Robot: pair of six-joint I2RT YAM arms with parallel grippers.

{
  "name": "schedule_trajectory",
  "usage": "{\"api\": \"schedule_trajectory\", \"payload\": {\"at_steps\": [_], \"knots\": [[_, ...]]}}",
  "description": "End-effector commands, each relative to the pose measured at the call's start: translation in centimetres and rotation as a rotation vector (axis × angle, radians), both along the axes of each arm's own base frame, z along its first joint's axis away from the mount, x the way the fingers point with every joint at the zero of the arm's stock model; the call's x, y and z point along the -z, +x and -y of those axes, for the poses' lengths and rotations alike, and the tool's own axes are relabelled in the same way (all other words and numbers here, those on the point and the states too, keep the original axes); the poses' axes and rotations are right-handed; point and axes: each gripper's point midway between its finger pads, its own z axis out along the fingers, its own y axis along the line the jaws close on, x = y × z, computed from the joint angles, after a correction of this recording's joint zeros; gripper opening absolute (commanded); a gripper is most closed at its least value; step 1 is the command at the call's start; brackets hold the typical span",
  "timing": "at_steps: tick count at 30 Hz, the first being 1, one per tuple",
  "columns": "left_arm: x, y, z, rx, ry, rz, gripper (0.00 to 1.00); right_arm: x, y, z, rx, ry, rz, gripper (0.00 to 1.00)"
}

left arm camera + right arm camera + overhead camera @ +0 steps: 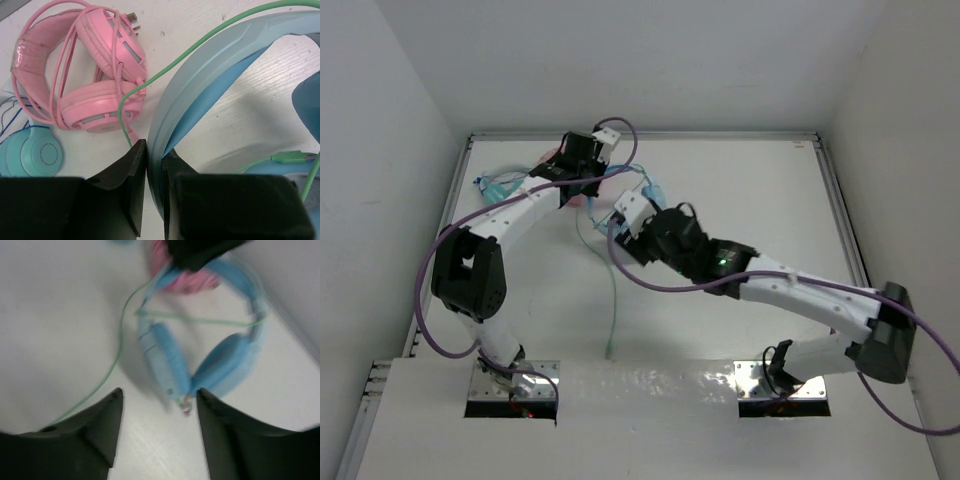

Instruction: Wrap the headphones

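Observation:
The light-blue headphones (200,360) are held up above the back middle of the table, earcups together and headband arching away. My left gripper (155,150) is shut on the wide headband (210,65). In the top view it (582,178) sits over the headphones (650,190), hiding only a small part of them. My right gripper (160,395) is open and empty, hovering just in front of the earcups, its right finger close to the cable plug. The thin pale-green cable (120,335) loops across the headband and trails toward the near edge (615,300).
Pink headphones (90,75), wrapped in their own cord, lie right beside the blue headband. Smaller teal headphones (35,152) lie further left (500,185). White walls close in the table at the back and both sides.

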Motion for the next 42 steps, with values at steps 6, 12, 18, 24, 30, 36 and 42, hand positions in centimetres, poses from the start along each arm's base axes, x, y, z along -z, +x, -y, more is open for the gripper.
{"api": "schedule_trajectory", "payload": {"at_steps": [6,12,18,24,30,36,42], "knots": [[-13.4,0.6,1.7,-0.013,-0.243,0.257,0.00,11.2,-4.5,-3.2,-0.169,0.258,-0.212,0.82],[-18.4,-1.2,1.4,-0.005,-0.300,0.298,0.00,16.6,-3.1,-3.8,-0.093,0.240,-0.253,0.84],[-20.7,-2.3,1.9,0.012,-0.352,0.306,0.00,17.5,0.7,-4.1,0.097,0.366,-0.168,0.86],[-22.9,-3.2,2.3,0.044,-0.386,0.310,0.00,17.3,1.7,-0.7,0.236,0.374,-0.083,0.85],[-24.4,-2.8,3.0,0.055,-0.414,0.308,0.00,15.8,-2.7,-1.3,0.015,0.403,-0.180,0.81],[-24.8,-2.5,3.7,0.045,-0.467,0.285,0.00,14.1,1.3,7.3,0.494,0.594,-0.034,0.82],[-25.4,-2.2,4.1,0.042,-0.503,0.280,0.00,15.7,3.8,5.1,0.516,0.586,-0.069,0.83]]}}
